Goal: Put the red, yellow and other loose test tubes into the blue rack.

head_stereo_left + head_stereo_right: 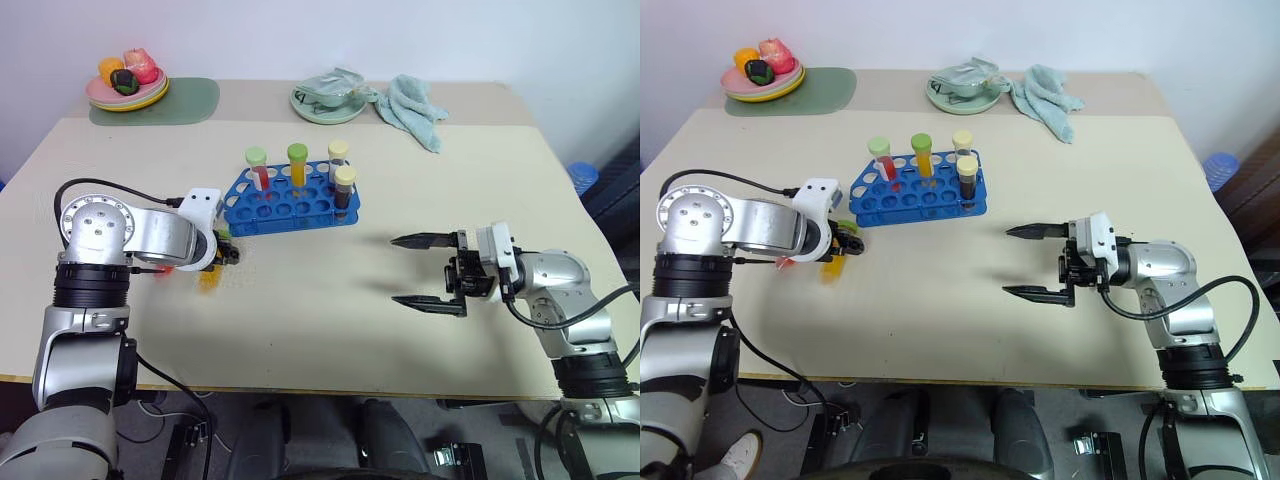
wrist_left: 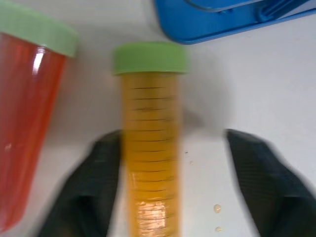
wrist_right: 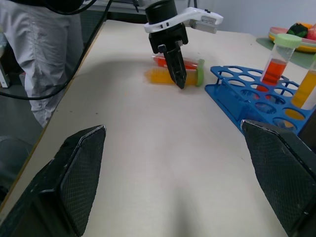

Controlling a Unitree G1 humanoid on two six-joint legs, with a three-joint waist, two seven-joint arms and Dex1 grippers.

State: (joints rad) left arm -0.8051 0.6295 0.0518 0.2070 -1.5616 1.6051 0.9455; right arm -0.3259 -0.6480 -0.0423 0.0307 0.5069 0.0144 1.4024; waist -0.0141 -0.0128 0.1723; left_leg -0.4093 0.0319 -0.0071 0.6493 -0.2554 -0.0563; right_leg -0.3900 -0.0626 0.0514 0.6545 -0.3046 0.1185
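Observation:
The blue rack point(image 1: 290, 208) stands mid-table and holds a red tube point(image 1: 259, 170), a yellow tube point(image 1: 297, 165) and two cream-capped dark tubes point(image 1: 343, 185). Two loose green-capped tubes lie side by side just left of it: a yellow tube point(image 2: 150, 148) and a red tube point(image 2: 27, 113). My left gripper point(image 1: 228, 252) points down over the yellow one. Its fingers straddle that tube: one finger point(image 2: 98, 177) touches it and the other stands apart. My right gripper point(image 1: 393, 269) hovers wide open and empty at the table's right, pointing left.
A plate of toy fruit point(image 1: 128, 92) on a green mat point(image 1: 195, 102) sits at the back left. A green dish point(image 1: 330, 98) and a teal cloth point(image 1: 415, 108) lie at the back right. A person's trouser leg point(image 3: 34, 49) stands beside the table's left side.

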